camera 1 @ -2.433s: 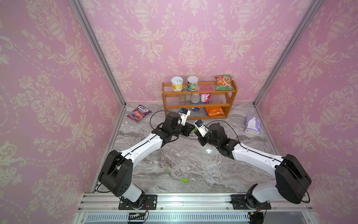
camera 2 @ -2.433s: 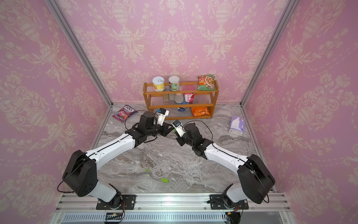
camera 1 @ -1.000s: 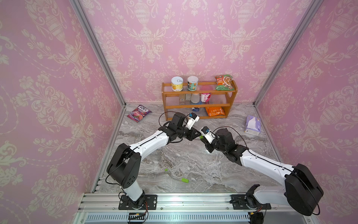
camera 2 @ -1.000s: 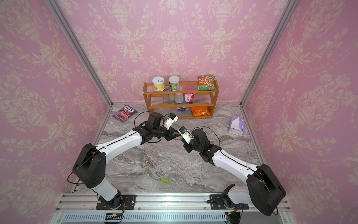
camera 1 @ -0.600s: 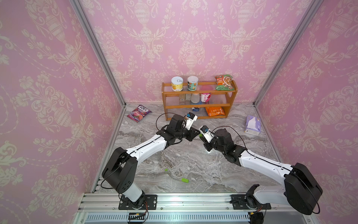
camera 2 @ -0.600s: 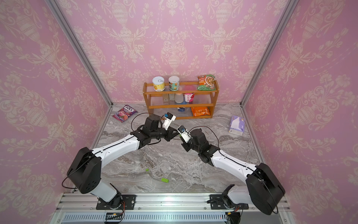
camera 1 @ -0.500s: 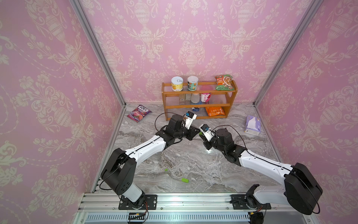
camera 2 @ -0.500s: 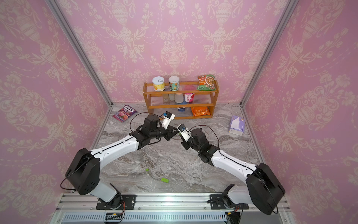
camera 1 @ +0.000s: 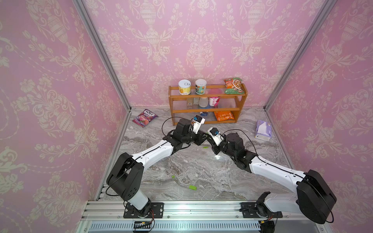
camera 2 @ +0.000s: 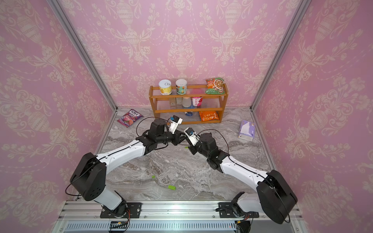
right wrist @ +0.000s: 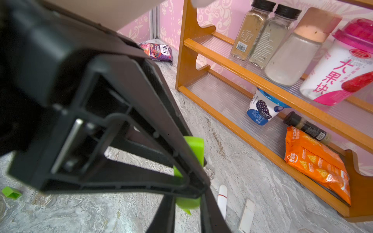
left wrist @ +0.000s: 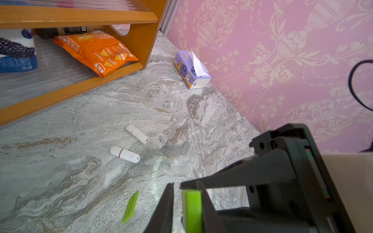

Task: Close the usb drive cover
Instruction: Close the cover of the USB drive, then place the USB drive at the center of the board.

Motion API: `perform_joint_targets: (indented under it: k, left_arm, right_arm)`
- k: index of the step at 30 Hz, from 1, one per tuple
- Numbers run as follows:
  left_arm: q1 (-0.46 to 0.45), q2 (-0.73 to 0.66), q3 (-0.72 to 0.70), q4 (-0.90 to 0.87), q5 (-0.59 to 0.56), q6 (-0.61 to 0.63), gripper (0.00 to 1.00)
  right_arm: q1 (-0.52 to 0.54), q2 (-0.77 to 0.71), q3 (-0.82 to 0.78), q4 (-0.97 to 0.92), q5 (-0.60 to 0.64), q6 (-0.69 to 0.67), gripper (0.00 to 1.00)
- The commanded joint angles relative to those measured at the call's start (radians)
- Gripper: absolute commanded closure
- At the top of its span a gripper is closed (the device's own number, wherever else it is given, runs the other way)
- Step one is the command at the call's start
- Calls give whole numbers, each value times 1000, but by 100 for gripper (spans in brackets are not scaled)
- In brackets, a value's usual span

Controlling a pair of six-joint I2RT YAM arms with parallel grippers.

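Left wrist view: left gripper (left wrist: pixel 178 188) slightly parted, a gap beside the green usb drive (left wrist: pixel 191 209). Right wrist view: right gripper (right wrist: pixel 188 203) clamps it.

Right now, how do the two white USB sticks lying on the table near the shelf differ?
The rounded white USB stick has curved ends and a red band; the boxy white USB stick is square-edged with no band. The boxy one lies nearer the wooden shelf. Both are white and lie flat on the marble table, apart from each other.
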Motion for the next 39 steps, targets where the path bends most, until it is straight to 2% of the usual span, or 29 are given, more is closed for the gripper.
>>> perform_joint_targets:
  k: [1, 4, 10, 20, 21, 22, 27, 30, 31, 32, 33, 37, 39]
  left_arm:
    - [24, -21, -79, -237, 73, -20, 68]
    - [75, -83, -84, -209, 58, -40, 59]
    - [102, -118, -51, -174, 15, -79, 57]
    - [138, -216, -123, -37, -94, -160, 51]
    - [141, -226, -127, -31, -107, -165, 48]
    - [142, -236, -133, -24, -116, -168, 40]
    - [153, -273, -143, -30, -188, -172, 37]
    - [165, -326, -168, -36, -264, -166, 36]
    - [168, -347, -172, -55, -303, -158, 21]
    - [169, -361, -172, -76, -347, -152, 11]
    - [170, -374, -171, -100, -386, -138, 8]
    - [171, -388, -162, -162, -460, -96, 8]
    - [173, -382, -162, -170, -453, -90, 8]
  right_arm:
    - [20, -133, 65, 283, -62, 13, 100]
    - [18, -148, 43, 200, -88, 27, 100]
    - [18, -126, 41, 51, -102, 42, 100]
    - [18, -33, 82, -140, -110, 61, 100]
    - [17, -16, 84, -142, -109, 63, 100]
    - [17, -4, 79, -131, -111, 69, 100]
    - [17, 78, 99, -133, -132, 102, 100]
    - [17, 125, 115, -164, -89, 143, 100]
    - [16, 146, 137, -207, -62, 159, 100]
    - [17, 169, 164, -255, -42, 176, 100]
    - [18, 195, 193, -307, -15, 196, 100]
    - [23, 250, 206, -341, 57, 334, 100]
    - [23, 286, 236, -404, 102, 397, 100]
